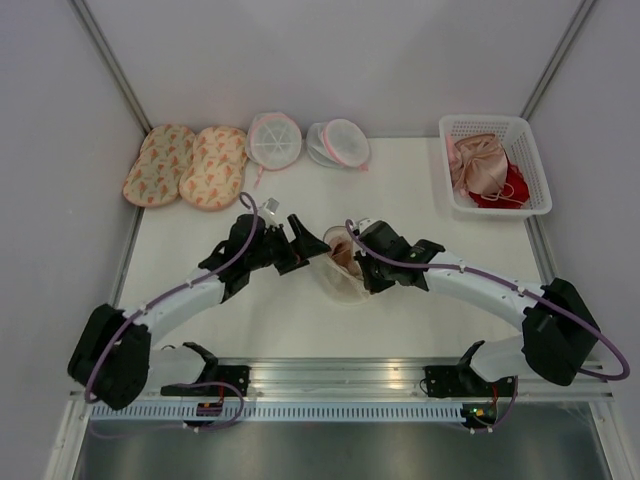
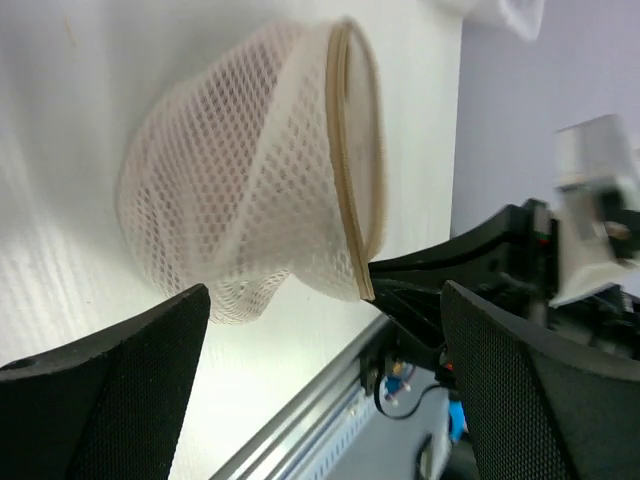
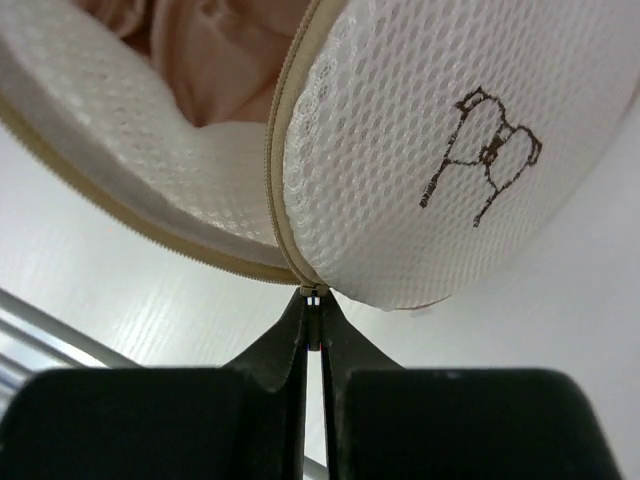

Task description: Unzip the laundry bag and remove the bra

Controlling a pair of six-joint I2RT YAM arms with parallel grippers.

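Between the tips of the right gripper (image 3: 313, 300), which are pressed together, sits the tan edging of the laundry bag (image 3: 430, 180). The fingers clamp it at the point where the two mesh halves meet. Up and to the left of these fingers the halves stand apart, and a fold of the pinkish bra (image 3: 210, 50) shows in the gap. Most of the bra is hidden inside the bag and cut off by the picture edge. A small dark mark (image 3: 485, 150) is on the half right of the fingers.

The left gripper (image 2: 325, 300) has its fingers wide apart, and the bag lies just beyond them on the white table (image 1: 250, 310). I cannot tell if they touch it; the top view hides this behind both grippers.

Farther from the fingers, by the back wall, lie two peach floral bags (image 1: 185, 166) and two round mesh bags with pink trim (image 1: 305, 142). At the back right is a white basket (image 1: 530, 150) with pink fabric and a red garment (image 1: 510, 192), partly covered.
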